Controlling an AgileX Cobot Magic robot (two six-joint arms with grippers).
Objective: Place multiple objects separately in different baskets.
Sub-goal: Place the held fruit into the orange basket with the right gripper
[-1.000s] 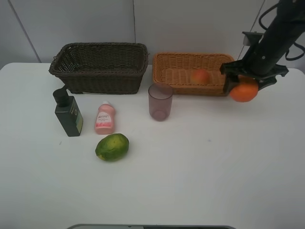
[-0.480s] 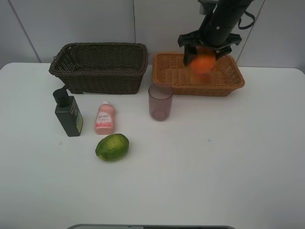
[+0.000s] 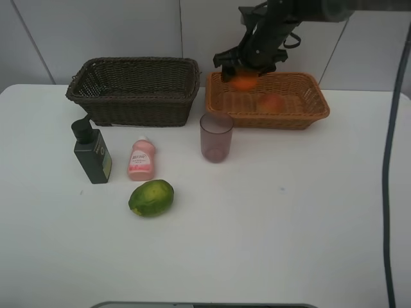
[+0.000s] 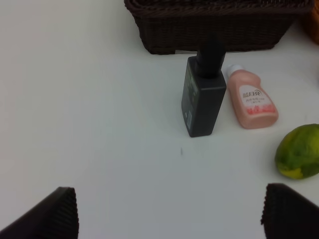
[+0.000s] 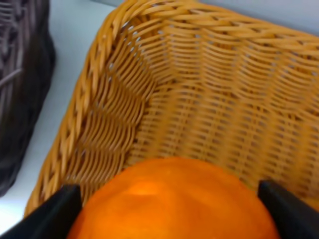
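Fingers of the right arm are shut tight on the orange. They hold it up over the orange-tan basket, at the end next to the dark brown basket. A red-yellow fruit lies inside the orange-tan basket. The left fingers are wide open and hold nothing. The dark green pump bottle, pink bottle, green fruit and mauve cup sit on the table.
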